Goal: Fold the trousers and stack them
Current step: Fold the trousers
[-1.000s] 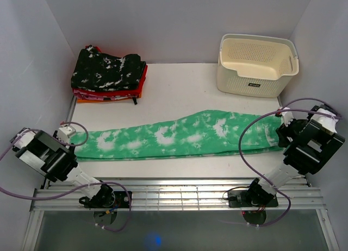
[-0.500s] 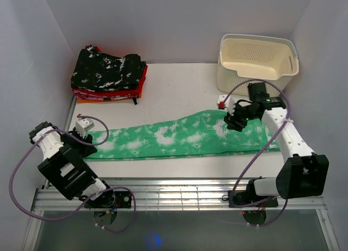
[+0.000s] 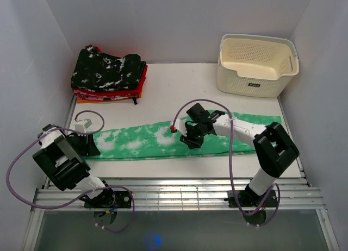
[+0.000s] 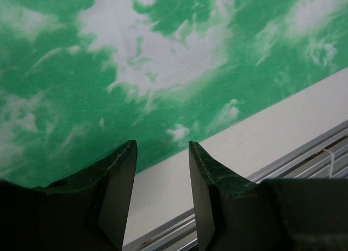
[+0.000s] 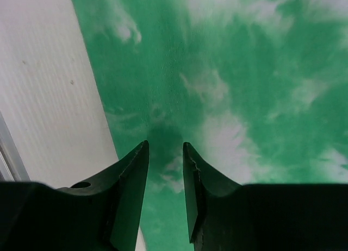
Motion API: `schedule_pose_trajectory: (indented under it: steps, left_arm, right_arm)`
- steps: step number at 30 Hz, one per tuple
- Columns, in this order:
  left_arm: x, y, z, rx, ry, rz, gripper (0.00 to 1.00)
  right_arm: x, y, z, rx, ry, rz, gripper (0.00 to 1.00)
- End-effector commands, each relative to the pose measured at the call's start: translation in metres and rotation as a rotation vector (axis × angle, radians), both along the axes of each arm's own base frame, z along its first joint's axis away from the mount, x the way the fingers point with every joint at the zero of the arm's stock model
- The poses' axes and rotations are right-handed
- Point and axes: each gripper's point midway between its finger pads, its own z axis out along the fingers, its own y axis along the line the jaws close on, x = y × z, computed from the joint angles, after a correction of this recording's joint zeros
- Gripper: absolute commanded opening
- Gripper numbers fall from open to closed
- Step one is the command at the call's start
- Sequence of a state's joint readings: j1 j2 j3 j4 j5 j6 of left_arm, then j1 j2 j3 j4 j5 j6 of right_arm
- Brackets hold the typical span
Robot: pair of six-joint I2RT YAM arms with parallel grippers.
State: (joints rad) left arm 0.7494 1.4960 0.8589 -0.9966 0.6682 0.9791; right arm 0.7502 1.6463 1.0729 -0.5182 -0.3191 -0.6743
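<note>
The trousers (image 3: 141,139) lie flat in a long strip across the table, bright green with white tie-dye blotches. My left gripper (image 3: 89,146) sits low at their left end. In the left wrist view the left gripper (image 4: 162,143) is open, its jaws partly apart over the cloth's near edge (image 4: 163,55) and bare white table, nothing between them. My right gripper (image 3: 190,138) reaches over the middle of the strip. In the right wrist view the right gripper (image 5: 166,143) hangs just above the green cloth (image 5: 244,71), open by a narrow gap with no cloth pinched.
A stack of folded clothes (image 3: 109,71), black white-speckled on top of red and orange, sits at the back left. A cream plastic basket (image 3: 255,63) stands at the back right. A metal rail (image 3: 179,188) runs along the near table edge. White walls enclose three sides.
The right arm swung from the trousers' right end to their middle. The left arm came in onto the left end. Both grippers' jaws have narrowed.
</note>
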Motion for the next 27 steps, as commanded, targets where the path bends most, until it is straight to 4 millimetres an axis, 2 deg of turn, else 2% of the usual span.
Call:
schedule_pose_trajectory:
  steps: [1, 4, 6, 8, 9, 11, 13, 14, 15, 16, 17, 19, 21, 22, 25, 27]
  left_arm:
    - [-0.001, 0.017, -0.02, 0.06, 0.079, 0.088, 0.53]
    - [-0.001, 0.028, -0.039, 0.061, 0.169, 0.139, 0.47]
    - [0.004, 0.038, -0.047, 0.06, 0.208, 0.17, 0.43]
    - [0.007, 0.049, -0.052, 0.087, 0.228, 0.183, 0.41]
    - [0.013, 0.055, -0.051, 0.1, 0.222, 0.177, 0.4]
    - [0.016, 0.059, -0.047, 0.123, 0.199, 0.149, 0.4]
    - [0.023, 0.063, -0.027, 0.166, 0.107, 0.074, 0.42]
    - [0.026, 0.061, -0.017, 0.177, 0.061, 0.046, 0.48]
    - [0.035, 0.057, -0.004, 0.169, -0.016, 0.018, 0.51]
    - [0.041, 0.058, 0.02, 0.222, -0.111, -0.01, 0.55]
    - [0.047, 0.056, 0.033, 0.233, -0.167, -0.018, 0.68]
    - [0.061, 0.049, 0.068, 0.235, -0.296, -0.021, 0.82]
    - [0.071, 0.039, 0.09, 0.218, -0.372, -0.044, 0.93]
    - [0.08, 0.03, 0.109, 0.182, -0.445, -0.066, 0.97]
    - [0.095, 0.008, 0.153, 0.116, -0.618, -0.112, 0.98]
    - [0.103, -0.008, 0.173, 0.064, -0.674, -0.102, 0.98]
  right_arm:
    - [-0.001, -0.023, -0.028, -0.09, 0.034, -0.102, 0.38]
    - [-0.023, -0.038, -0.047, -0.15, 0.124, -0.107, 0.37]
    - [-0.039, -0.045, -0.051, -0.174, 0.191, -0.099, 0.33]
    - [-0.047, -0.048, -0.046, -0.173, 0.216, -0.091, 0.32]
    - [-0.051, -0.048, -0.033, -0.146, 0.22, -0.084, 0.31]
    - [-0.046, -0.049, -0.014, -0.092, 0.218, -0.1, 0.32]
    - [-0.031, -0.048, 0.021, -0.011, 0.181, -0.128, 0.36]
    - [-0.016, -0.054, 0.034, 0.041, 0.177, -0.181, 0.4]
    - [-0.005, -0.057, 0.046, 0.075, 0.154, -0.207, 0.48]
    - [0.007, -0.062, 0.053, 0.096, 0.137, -0.241, 0.5]
    - [0.026, -0.073, 0.06, 0.106, 0.109, -0.297, 0.55]
    - [0.043, -0.089, 0.052, 0.075, 0.106, -0.361, 0.56]
    - [0.052, -0.098, 0.039, 0.062, 0.146, -0.407, 0.55]
    - [0.057, -0.106, 0.035, 0.063, 0.162, -0.448, 0.54]
    - [0.056, -0.113, 0.011, 0.04, 0.232, -0.48, 0.49]
    - [0.047, -0.115, -0.009, 0.015, 0.276, -0.491, 0.47]
